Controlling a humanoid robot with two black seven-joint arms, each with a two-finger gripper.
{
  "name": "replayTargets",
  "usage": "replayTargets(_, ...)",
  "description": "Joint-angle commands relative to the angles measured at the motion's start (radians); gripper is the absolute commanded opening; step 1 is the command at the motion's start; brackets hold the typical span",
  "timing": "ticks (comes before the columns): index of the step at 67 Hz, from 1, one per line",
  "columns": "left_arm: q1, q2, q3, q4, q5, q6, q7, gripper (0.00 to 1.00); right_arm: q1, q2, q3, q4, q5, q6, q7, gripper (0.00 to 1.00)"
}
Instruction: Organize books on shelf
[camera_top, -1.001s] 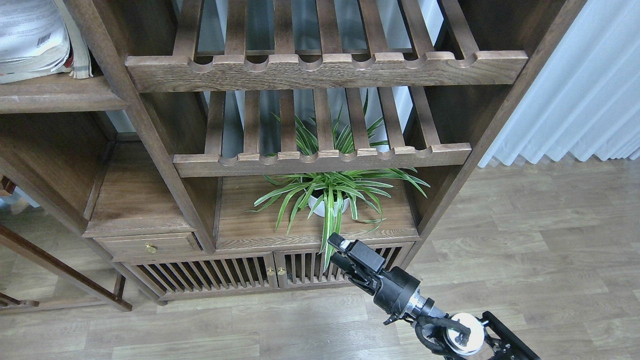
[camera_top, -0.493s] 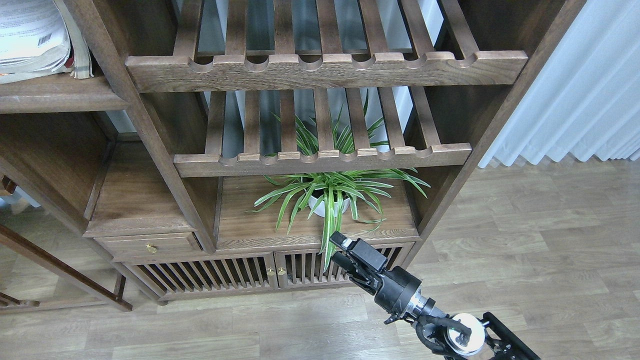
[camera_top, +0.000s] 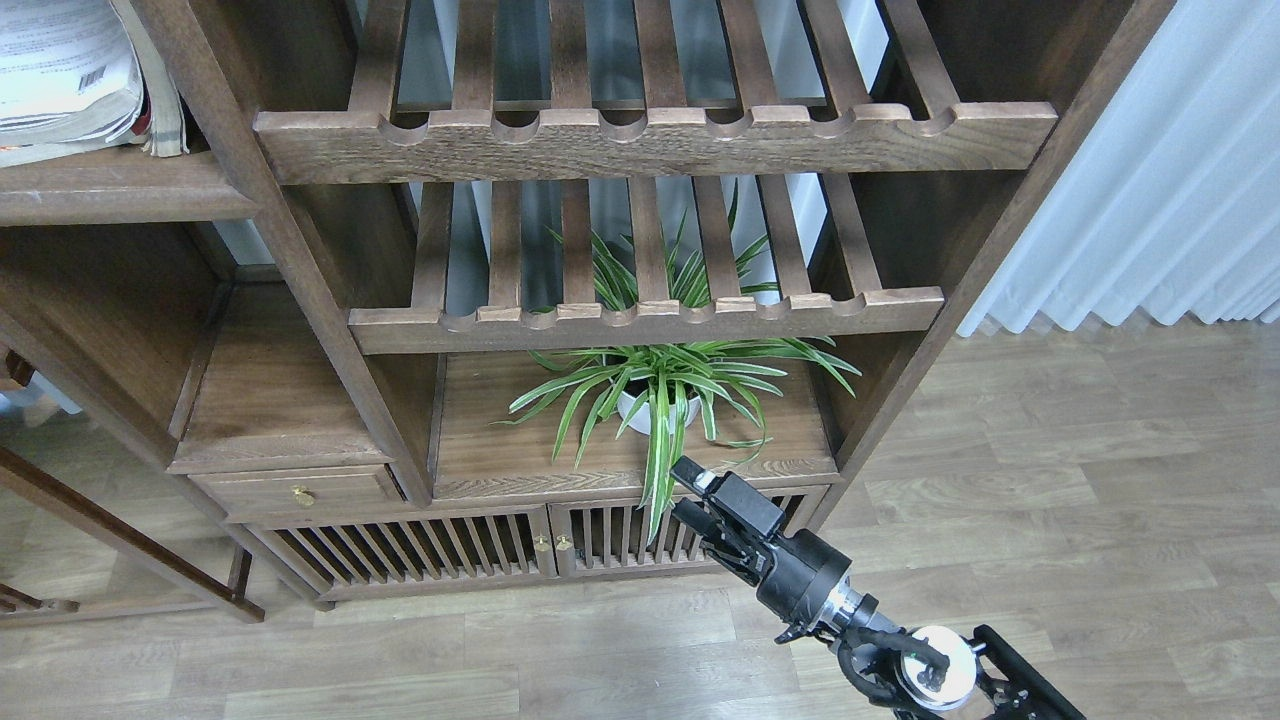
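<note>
A pile of books (camera_top: 60, 75) lies at the top left on the solid dark-brown shelf (camera_top: 110, 188). Only their white page edges and a pale cover with a barcode show, so I cannot tell which book is which. My right gripper (camera_top: 688, 492) comes in from the bottom right. It hovers low in front of the cabinet doors, just below the plant, far from the books. Its two fingers stand apart with nothing between them. My left gripper is out of view.
Two slatted racks with scalloped front rails (camera_top: 650, 140) (camera_top: 640, 322) fill the middle of the bookcase. A spider plant in a white pot (camera_top: 660, 395) stands on the board below them, its leaves hanging near my gripper. Slatted doors (camera_top: 450, 545), a small drawer (camera_top: 300, 492) and a white curtain (camera_top: 1170, 180) are also in view.
My right gripper has drifted slightly to the right. Nothing else in view has moved.
</note>
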Motion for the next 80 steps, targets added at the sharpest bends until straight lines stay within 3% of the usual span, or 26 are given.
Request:
replayTargets(1, 0.008, -0.013, 0.085, -0.021, -0.025, 0.000, 0.000, 0.99, -0.004, 0.000, 0.000, -0.003, 0.000, 0.000, 0.000, 1.00)
replayTargets(14, 0.106, -0.128, 0.116, -0.018, -0.123, 0.000, -0.004, 0.99, -0.003, 0.000, -0.002, -0.023, -0.002, 0.000, 0.000, 1.00)
replayTargets(15, 0.165, -0.188, 0.115, -0.013, -0.166, 0.000, -0.010, 0.99, 0.000, 0.000, -0.002, -0.038, -0.002, 0.000, 0.000, 1.00)
replayTargets(26, 0.327, -0.381, 0.076, 0.033, -0.313, 0.000, -0.016, 0.99, 0.009, 0.000, -0.003, -0.066, -0.002, 0.000, 0.000, 1.00)
replayTargets(38, 0.480, -0.659, -0.126, 0.243, -0.390, 0.000, -0.022, 0.99, 0.026, 0.000, -0.009, -0.083, -0.002, 0.000, 0.000, 1.00)
replayTargets(48, 0.579, -0.841, -0.278, 0.349, -0.392, 0.000, -0.022, 0.99, 0.042, 0.000, -0.008, -0.083, -0.002, 0.000, 0.000, 1.00)
replayTargets(62, 0.614, -1.024, -0.451, 0.556, -0.392, 0.000, -0.042, 0.99, 0.058, 0.000, -0.006, -0.083, -0.002, 0.000, 0.000, 1.00)
replayTargets(80, 0.609, -1.053, -0.540, 0.633, -0.384, 0.000, -0.039, 0.99, 0.058, 0.000, -0.006, -0.085, -0.002, 0.000, 0.000, 1.00)
